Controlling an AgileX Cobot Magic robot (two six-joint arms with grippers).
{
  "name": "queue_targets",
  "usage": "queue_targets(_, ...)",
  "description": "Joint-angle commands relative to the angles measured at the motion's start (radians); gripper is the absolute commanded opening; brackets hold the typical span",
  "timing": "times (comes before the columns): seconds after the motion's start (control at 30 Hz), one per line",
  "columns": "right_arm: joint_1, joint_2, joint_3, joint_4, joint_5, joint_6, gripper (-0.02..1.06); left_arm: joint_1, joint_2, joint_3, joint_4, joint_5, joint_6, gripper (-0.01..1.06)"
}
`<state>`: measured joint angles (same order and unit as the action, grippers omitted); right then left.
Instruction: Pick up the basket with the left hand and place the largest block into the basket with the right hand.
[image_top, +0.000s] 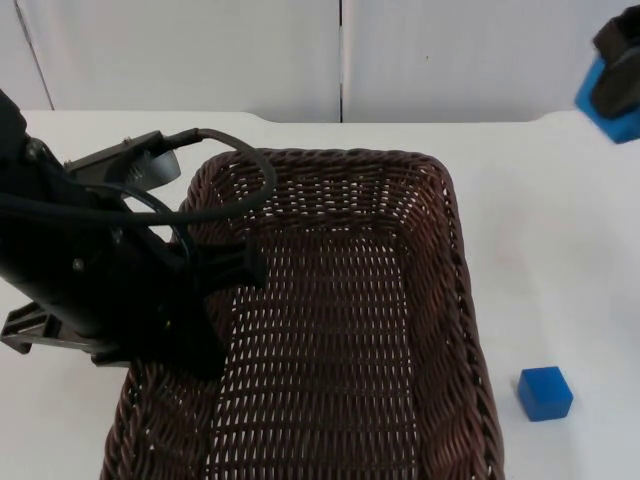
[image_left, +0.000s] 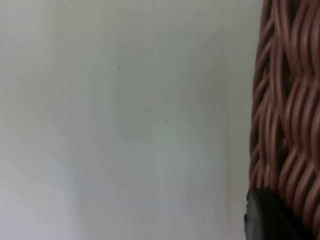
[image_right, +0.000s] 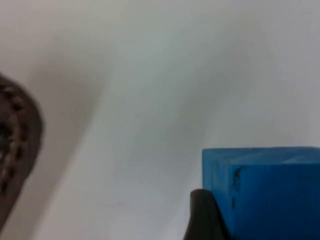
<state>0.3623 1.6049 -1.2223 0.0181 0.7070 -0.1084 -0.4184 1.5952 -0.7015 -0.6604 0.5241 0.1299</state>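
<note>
The left gripper (image_top: 205, 300) reaches down from the left of the top view, clamped on the left rim of the brown wicker basket (image_top: 440, 260). At the upper right, the right gripper (image_top: 615, 80) is closed on the large blue block (image_top: 600, 100). A smaller blue cube (image_top: 545, 392) sits on the white table (image_top: 560, 220), lower right, beside the basket, whose visible interior holds no block.

Basket (image_top: 400, 300) occupies the centre of the surface (image_top: 560, 220). Left pincer (image_top: 215, 300) sits at its left rim. Small block (image_top: 545, 392) lies right of basket, apart. Right pincer (image_top: 615, 85), far right, holds large block (image_right: 270, 192).
</note>
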Motion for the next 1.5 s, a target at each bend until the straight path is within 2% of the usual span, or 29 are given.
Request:
queue_targets(0.0,0.038,-0.015,-0.003,0.012,0.004,-0.019,0.00,-0.006,-0.005,-0.002,-0.023,-0.006,-0.007,0.00)
queue_targets(0.1,0.136,-0.015,-0.003,0.012,-0.012,-0.019,0.00,-0.006,-0.005,-0.002,-0.023,-0.006,-0.007,0.00)
queue_targets(0.17,0.164,-0.015,-0.003,0.012,-0.023,-0.019,0.00,-0.006,-0.005,-0.002,-0.023,-0.006,-0.007,0.00)
queue_targets(0.23,0.255,-0.015,-0.003,0.012,-0.055,-0.019,0.00,-0.006,-0.005,-0.002,-0.023,-0.006,-0.007,0.00)
queue_targets(0.27,0.255,-0.015,-0.003,0.012,-0.055,-0.019,0.00,-0.006,-0.005,-0.002,-0.023,-0.006,-0.007,0.00)
queue_targets(0.43,0.394,-0.015,-0.003,0.012,-0.143,-0.019,0.00,-0.006,-0.005,-0.002,-0.027,-0.006,-0.007,0.00)
queue_targets(0.53,0.428,-0.015,-0.003,0.012,-0.161,-0.019,0.00,-0.006,-0.005,-0.002,-0.027,-0.004,-0.007,0.00)
queue_targets(1.07,0.440,-0.013,-0.003,0.012,-0.157,-0.019,0.00,-0.006,-0.005,-0.002,-0.033,0.002,-0.007,0.00)
queue_targets(1.33,0.440,0.059,-0.003,0.010,-0.157,-0.019,0.00,-0.006,-0.005,-0.002,-0.033,0.004,-0.007,0.00)
queue_targets(1.43,0.440,0.116,-0.003,0.014,-0.157,-0.019,0.09,-0.006,-0.005,-0.002,-0.033,0.004,-0.007,0.00)
queue_targets(1.47,0.440,0.116,-0.003,0.014,-0.157,-0.019,0.09,-0.006,-0.005,-0.002,-0.033,0.004,-0.007,0.00)
